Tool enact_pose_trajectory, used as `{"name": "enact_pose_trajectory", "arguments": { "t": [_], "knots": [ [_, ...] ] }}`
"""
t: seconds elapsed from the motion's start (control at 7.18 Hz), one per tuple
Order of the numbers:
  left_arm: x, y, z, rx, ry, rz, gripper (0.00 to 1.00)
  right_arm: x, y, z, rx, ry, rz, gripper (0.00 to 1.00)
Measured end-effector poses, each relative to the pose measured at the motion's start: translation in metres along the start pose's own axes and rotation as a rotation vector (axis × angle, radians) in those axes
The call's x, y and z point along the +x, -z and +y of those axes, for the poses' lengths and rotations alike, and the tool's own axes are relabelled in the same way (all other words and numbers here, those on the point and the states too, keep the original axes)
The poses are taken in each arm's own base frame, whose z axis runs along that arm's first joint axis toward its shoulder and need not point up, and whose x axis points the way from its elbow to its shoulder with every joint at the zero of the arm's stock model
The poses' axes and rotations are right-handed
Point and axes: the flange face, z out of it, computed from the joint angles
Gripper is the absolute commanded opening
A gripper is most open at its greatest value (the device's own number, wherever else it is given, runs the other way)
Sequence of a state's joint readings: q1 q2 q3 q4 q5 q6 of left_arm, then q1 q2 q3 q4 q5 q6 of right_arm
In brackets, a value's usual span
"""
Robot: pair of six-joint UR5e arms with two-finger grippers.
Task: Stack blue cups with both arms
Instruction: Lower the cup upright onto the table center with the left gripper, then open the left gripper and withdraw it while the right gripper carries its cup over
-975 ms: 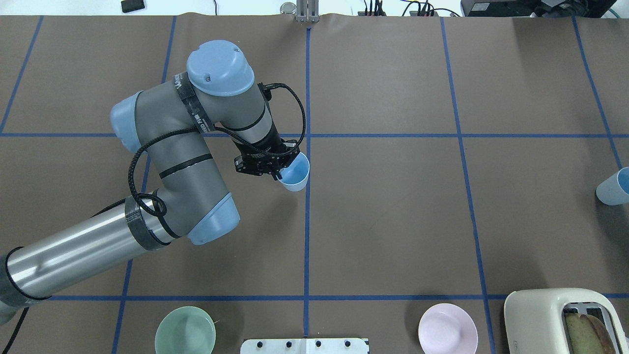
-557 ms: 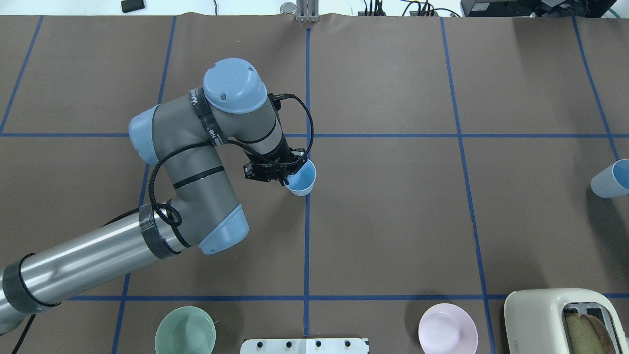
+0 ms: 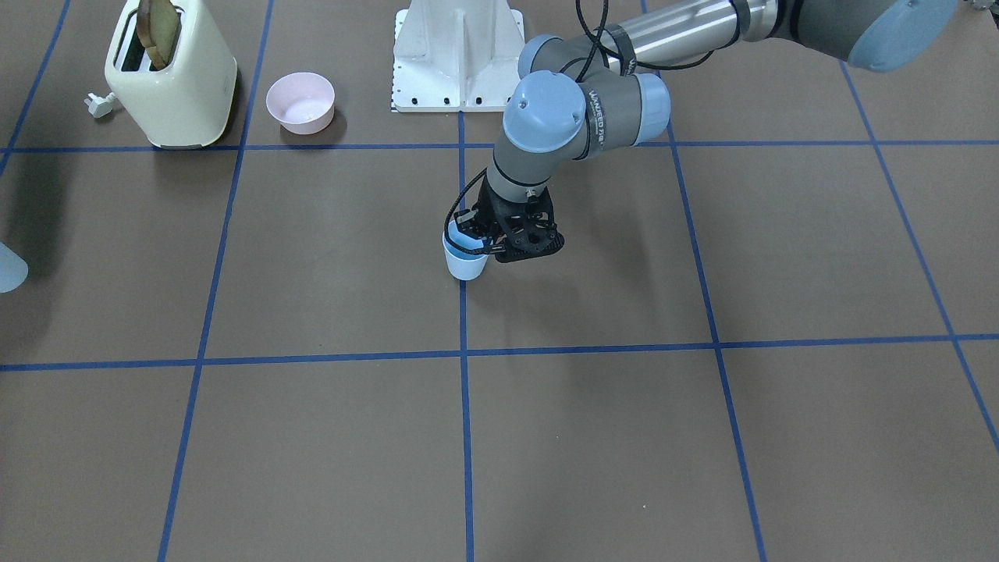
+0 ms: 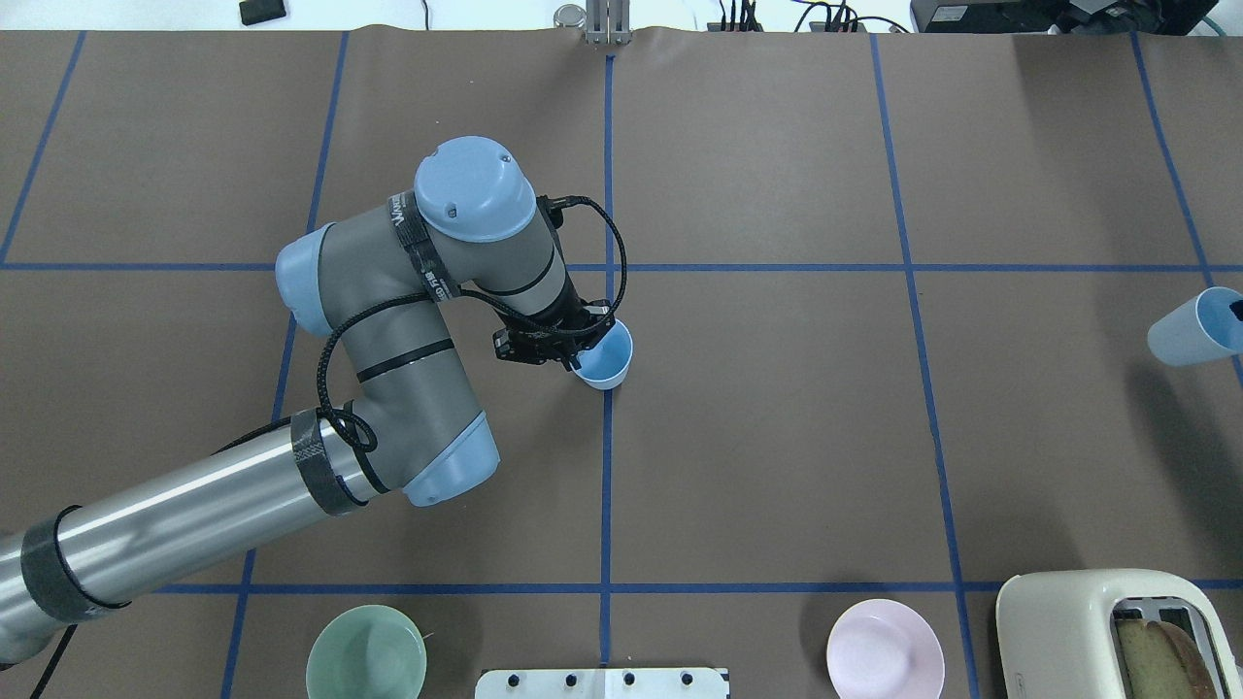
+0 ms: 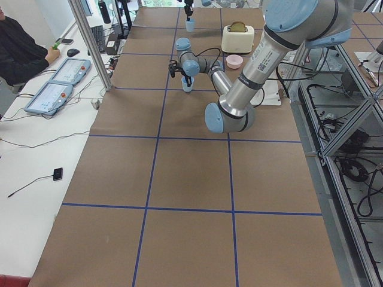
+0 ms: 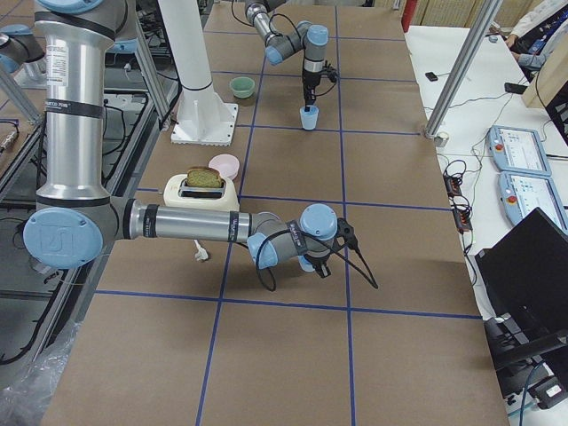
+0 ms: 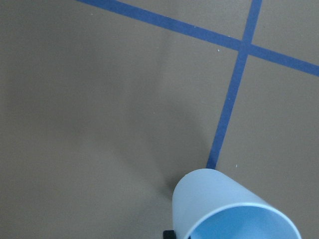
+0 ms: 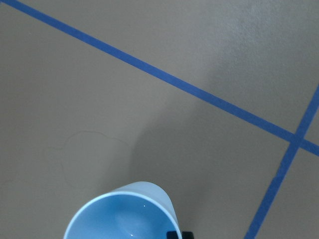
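**2 cups gripped, none stacked**

Mid-frame, the left grey tubular arm (image 4: 388, 359) reaches in. Its left gripper (image 4: 580, 351) pinches the rim of an upright pale-blue tapered plastic cup (image 4: 604, 361), probably the receiver. At the right edge, the right gripper (image 4: 1236, 311) pinches the second pale-blue cup (image 4: 1180, 335), tilted and aloft.

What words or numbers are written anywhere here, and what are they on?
Nothing reads in full.
Black band on the left arm: white letters starting with "W", the rest too blurred.
Joint cap on the right arm: an emblem, too small to read.
Toaster and blue cup: no writing shows.
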State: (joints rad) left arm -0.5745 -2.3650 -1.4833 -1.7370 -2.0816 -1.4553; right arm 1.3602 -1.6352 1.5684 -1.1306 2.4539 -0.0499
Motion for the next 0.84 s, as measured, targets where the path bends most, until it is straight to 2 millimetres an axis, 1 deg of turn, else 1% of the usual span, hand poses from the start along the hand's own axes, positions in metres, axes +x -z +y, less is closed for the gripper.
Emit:
{"name": "enact_pose_trajectory", "arguments": {
  "t": [0.14,0.28,0.42,0.7,0.84],
  "knots": [
    [0.0,-0.002,0.0,0.001,-0.001,0.0,0.48,-0.008,0.013,-0.018,0.002,-0.015,-0.006,0.0],
    [0.0,-0.003,0.0,0.002,-0.004,0.004,0.69,-0.022,0.03,-0.034,-0.002,-0.03,-0.007,0.0],
    [0.001,-0.002,0.0,0.003,-0.009,0.013,0.9,-0.037,0.045,-0.046,-0.006,-0.041,-0.007,0.0],
    [0.003,0.003,0.001,0.007,-0.02,0.034,0.93,-0.056,0.062,-0.067,-0.011,-0.049,-0.007,0.0],
    [0.003,0.011,-0.001,0.013,-0.024,0.046,0.94,-0.066,0.069,-0.084,-0.013,-0.055,-0.008,0.0]
  ]
}}
